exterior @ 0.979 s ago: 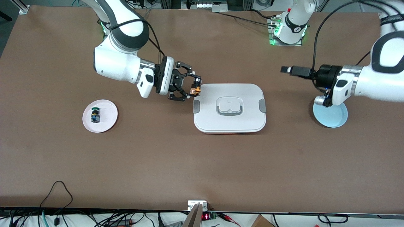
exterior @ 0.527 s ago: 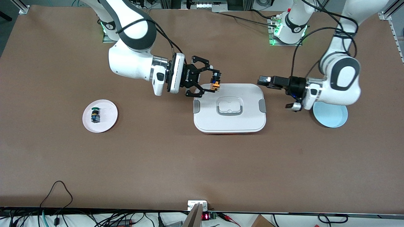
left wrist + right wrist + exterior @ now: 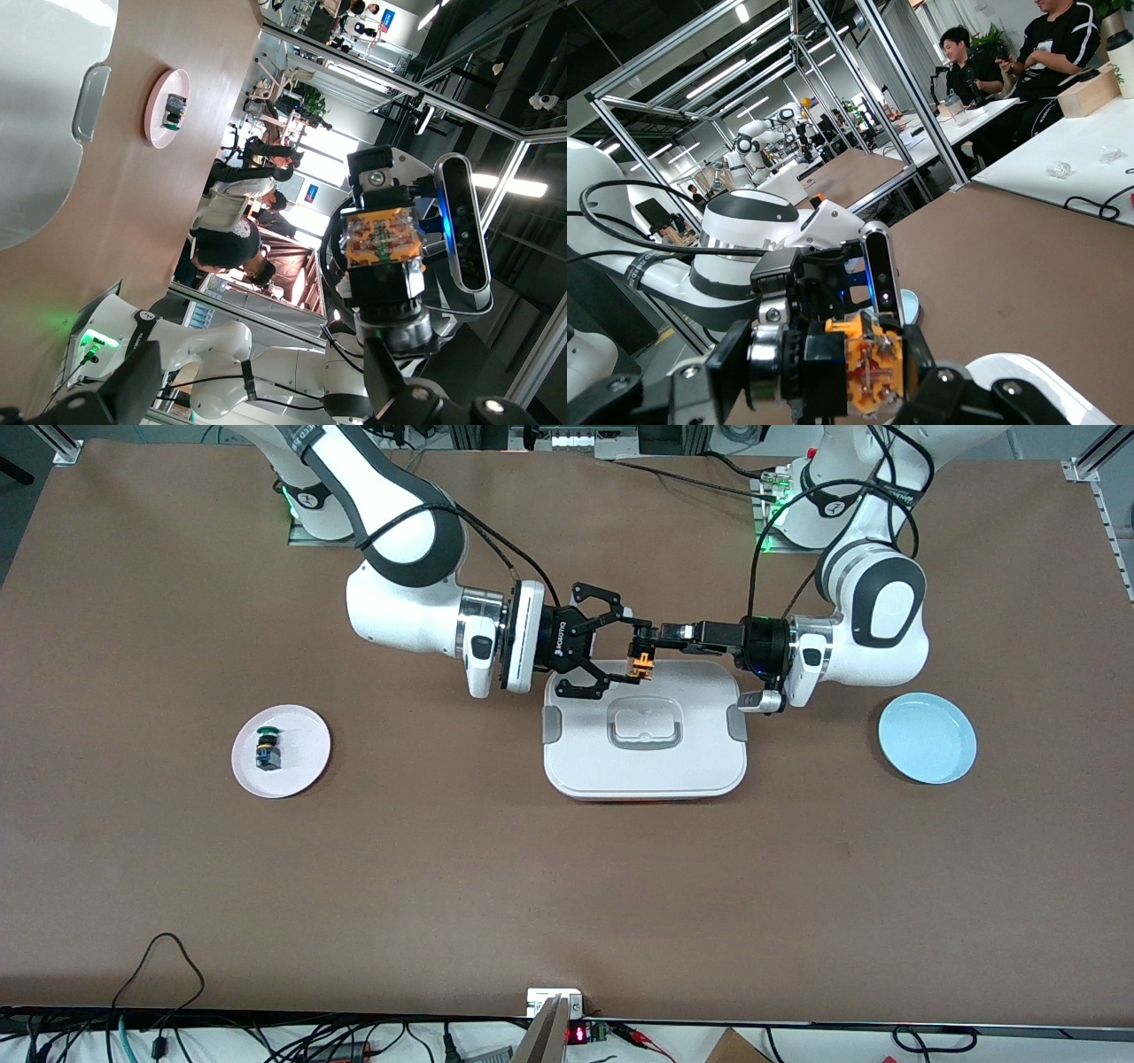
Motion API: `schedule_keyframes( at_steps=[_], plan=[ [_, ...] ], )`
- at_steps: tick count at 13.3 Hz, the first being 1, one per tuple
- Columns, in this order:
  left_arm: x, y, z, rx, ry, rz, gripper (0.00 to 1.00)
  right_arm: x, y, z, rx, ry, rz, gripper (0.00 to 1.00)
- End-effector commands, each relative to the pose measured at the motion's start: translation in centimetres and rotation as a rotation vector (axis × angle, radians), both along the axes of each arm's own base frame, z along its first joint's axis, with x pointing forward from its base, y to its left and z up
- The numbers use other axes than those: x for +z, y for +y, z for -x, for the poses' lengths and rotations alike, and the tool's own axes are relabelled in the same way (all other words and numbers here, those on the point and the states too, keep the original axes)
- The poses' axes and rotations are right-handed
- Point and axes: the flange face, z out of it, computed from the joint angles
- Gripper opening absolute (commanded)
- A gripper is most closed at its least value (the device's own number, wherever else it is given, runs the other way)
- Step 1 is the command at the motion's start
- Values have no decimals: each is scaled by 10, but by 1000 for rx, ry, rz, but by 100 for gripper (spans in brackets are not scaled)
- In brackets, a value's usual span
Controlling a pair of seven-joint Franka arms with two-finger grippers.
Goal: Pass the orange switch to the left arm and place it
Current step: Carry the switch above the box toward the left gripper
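Orange switch (image 3: 641,665): orange-brown body, black cap, held between the black fingers of the right gripper (image 3: 631,650), with the black left gripper (image 3: 651,634) open and nearing it from the opposite end. Both arms: white shells with black bands. Beneath the two grippers, the box (image 3: 645,766): white lid, grey side clips, grey-outlined handle recess. Table (image 3: 443,868): plain brown. Out past the right arm, a pink plate (image 3: 301,766) carries a second switch (image 3: 267,749), green-capped with a blue-yellow body. Near the left arm, a plain light-blue plate (image 3: 927,738).
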Motion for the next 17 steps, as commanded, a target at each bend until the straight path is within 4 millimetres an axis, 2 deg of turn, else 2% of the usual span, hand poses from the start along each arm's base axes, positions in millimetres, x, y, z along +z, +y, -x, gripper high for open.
schedule_keyframes(
  at_steps=[1, 5, 6, 9, 11, 14, 17],
  plan=[
    [6, 4, 3, 26, 3, 11, 100, 2, 5, -5, -21, -4, -24, 27],
    [19, 3, -9, 37, 52, 40, 100, 2, 5, -5, -25, -2, -26, 27],
    [17, 5, -14, 56, 64, 54, 100, 0, 4, -6, -26, -1, -25, 27],
    [26, 5, -32, 73, 87, 78, 100, 0, 5, -5, -24, -2, -25, 27],
    [27, 1, -46, 104, 78, 52, 100, -3, 6, -5, -23, 3, -22, 27],
    [23, -2, -57, 140, 85, 51, 100, -6, 10, -1, -17, -3, -10, 27],
    [25, -34, -55, 187, 88, 20, 100, -12, 15, 1, -24, 5, -4, 27]
  ],
)
